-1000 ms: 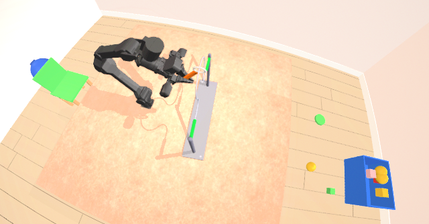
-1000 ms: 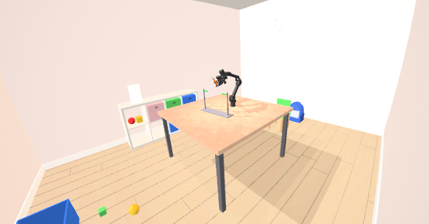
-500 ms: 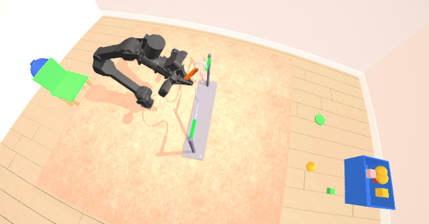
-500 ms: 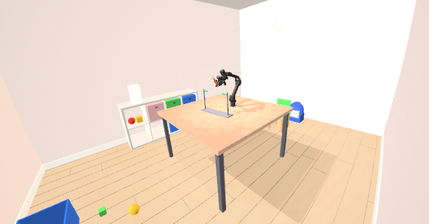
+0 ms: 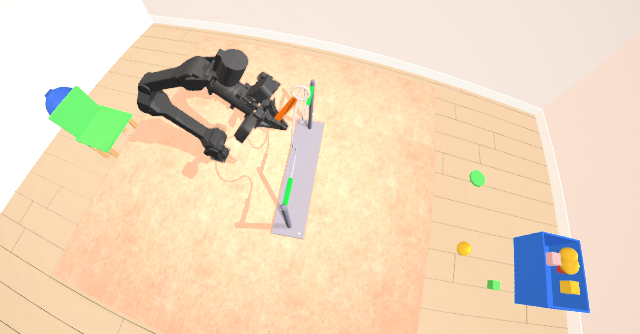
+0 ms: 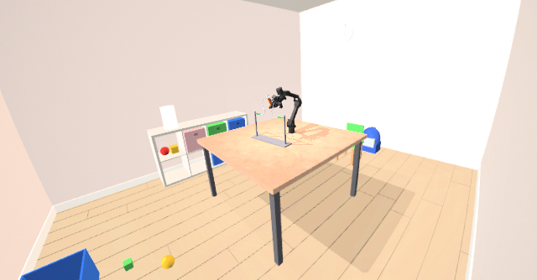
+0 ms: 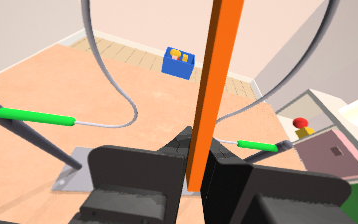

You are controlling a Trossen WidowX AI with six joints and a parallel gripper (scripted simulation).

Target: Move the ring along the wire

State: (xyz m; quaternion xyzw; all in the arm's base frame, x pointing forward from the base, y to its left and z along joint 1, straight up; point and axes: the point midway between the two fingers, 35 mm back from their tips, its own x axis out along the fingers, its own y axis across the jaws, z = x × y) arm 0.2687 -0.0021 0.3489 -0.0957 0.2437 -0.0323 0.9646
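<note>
The gripper [image 7: 195, 165] was clamped on the orange handle [image 7: 215, 90], fingers nearly together w/ the bar pinched at its lower end. In the wrist view the handle ran up toward 12 o'clock from the jaws, tilted slightly toward 1, and the ring [image 7: 105, 70] was out of frame above it; only the wire's two grey arcs showed, one at approx. 10 o'clock and one at 2, the top being out of frame. The key relation: the wire's bend faced the camera, while the ring's plane could not be seen in that view. The thin grey wire [image 7: 97, 124] curved off the left green part [image 7: 35, 116] at 9 o'clock, and the right green part [image 7: 257, 145] sat at 4 o'clock by its post. Whether the wire actually threaded the ring could not be confirmed from the wrist view. In the top view the ring [image 5: 301, 92] sat at the far post [image 5: 312, 105], beside the green part [image 5: 310, 94] there, w/ the handle [image 5: 285, 108] trailing toward 7 o'clock into the gripper [image 5: 276, 119]. The other green part [image 5: 287, 190] lay toward 6 o'clock along the grey base plate [image 5: 310, 174], so travel presumably ran that way. Arm pose: base at 9 o'clock of the plate, elbow folded back, forearm reaching toward 3 o'clock, wrist raised above the table [image 6: 268, 163].
</note>
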